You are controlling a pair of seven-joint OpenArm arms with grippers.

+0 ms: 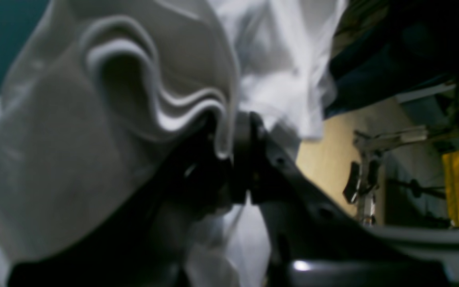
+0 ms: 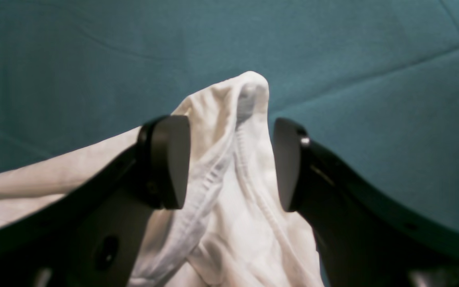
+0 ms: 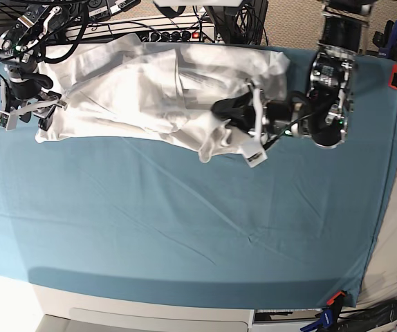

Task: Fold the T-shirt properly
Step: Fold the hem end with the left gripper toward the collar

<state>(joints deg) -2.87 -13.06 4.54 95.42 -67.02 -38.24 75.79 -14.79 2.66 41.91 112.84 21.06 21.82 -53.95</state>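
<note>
The white T-shirt [image 3: 136, 90] lies bunched and wrinkled along the back of the teal table cloth [image 3: 185, 228]. My left gripper [image 3: 220, 111] reaches in from the right and is shut on the shirt's right part. In the left wrist view, several layered folds of the T-shirt [image 1: 74, 139] are pinched at the left gripper [image 1: 229, 159]. My right gripper [image 3: 36, 121] stands at the shirt's far left end. Its jaws are open in the right wrist view, with a hemmed corner of the T-shirt [image 2: 221, 103] lying on the cloth below the right gripper [image 2: 229, 163] fingers.
Cables and a power strip [image 3: 164, 31] run along the back edge behind the shirt. Orange clamps [image 3: 394, 76] hold the cloth at the right side and front right corner. The table's white front edge [image 3: 150, 315] shows below the teal cloth [image 2: 373, 59].
</note>
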